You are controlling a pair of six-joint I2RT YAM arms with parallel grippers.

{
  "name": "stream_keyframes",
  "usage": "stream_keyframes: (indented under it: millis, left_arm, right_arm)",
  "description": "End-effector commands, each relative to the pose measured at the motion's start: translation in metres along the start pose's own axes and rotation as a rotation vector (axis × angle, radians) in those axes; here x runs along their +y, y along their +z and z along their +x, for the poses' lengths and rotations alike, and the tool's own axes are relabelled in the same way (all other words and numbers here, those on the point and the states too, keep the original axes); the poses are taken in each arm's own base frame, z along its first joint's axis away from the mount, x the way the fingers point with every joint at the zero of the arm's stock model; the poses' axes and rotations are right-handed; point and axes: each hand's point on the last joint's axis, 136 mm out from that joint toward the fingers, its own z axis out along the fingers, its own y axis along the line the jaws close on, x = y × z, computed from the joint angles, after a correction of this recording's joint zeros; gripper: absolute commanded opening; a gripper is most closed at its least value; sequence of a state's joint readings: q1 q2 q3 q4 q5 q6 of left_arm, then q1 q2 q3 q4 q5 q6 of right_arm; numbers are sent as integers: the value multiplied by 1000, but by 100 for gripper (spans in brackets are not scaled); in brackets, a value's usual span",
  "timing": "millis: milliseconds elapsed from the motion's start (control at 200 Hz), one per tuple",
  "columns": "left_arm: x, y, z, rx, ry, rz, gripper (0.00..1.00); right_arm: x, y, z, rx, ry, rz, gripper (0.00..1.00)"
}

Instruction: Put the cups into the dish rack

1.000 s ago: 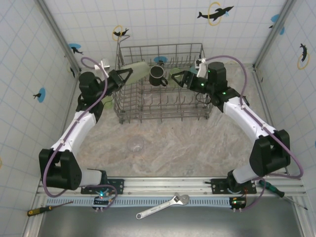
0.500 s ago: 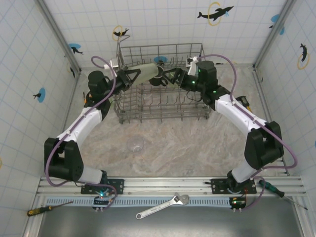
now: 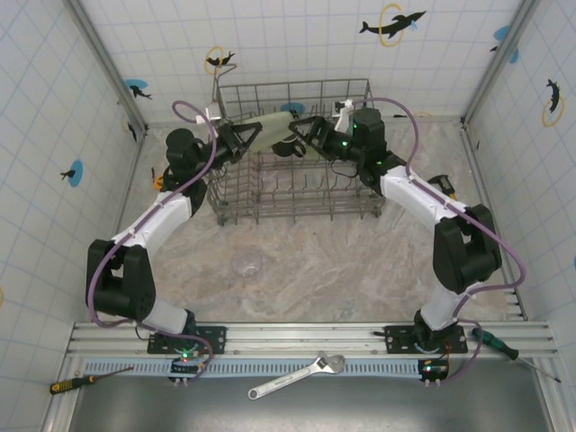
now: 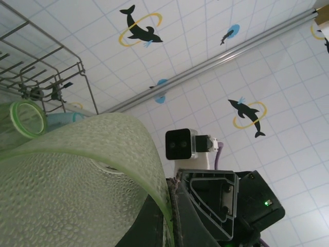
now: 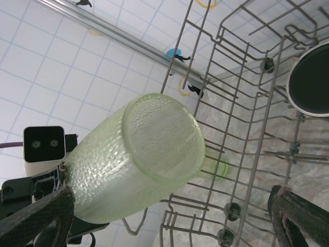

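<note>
My left gripper [image 3: 241, 137] is shut on the rim of a translucent light-green tumbler [image 3: 270, 126], holding it on its side above the back of the grey wire dish rack [image 3: 297, 202]. In the left wrist view the tumbler [image 4: 77, 180] has its wall pinched between the fingers. My right gripper [image 3: 304, 135] is open, facing the tumbler's base [image 5: 154, 139], its fingertips [image 5: 36, 221] spread wide to either side without touching it. A black mug [image 5: 311, 85], another green cup [image 4: 25, 118] and a teal tumbler [image 4: 64, 119] sit in the rack.
A clear cup [image 3: 247, 263] stands on the table in front of the rack. A wrench [image 3: 297, 376] and screwdrivers [image 3: 76, 382] lie on the near rail. Tiled walls close in both sides and the back.
The left arm has carried the green tumbler rightward over the rack. The right gripper has swung left to meet the tumbler's base, staying open.
</note>
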State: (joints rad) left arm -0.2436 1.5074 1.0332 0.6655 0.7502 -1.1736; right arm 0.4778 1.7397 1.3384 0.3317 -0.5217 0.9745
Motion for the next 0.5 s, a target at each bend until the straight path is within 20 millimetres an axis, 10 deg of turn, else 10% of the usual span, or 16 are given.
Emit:
stream_keyframes:
  millis: [0, 495]
  left_arm:
    - [-22, 6, -2, 8, 28, 94, 0]
    - [-19, 19, 14, 48, -41, 196, 0]
  right_arm:
    - [32, 6, -16, -42, -8, -115, 100]
    - [14, 23, -27, -120, 157, -92, 97]
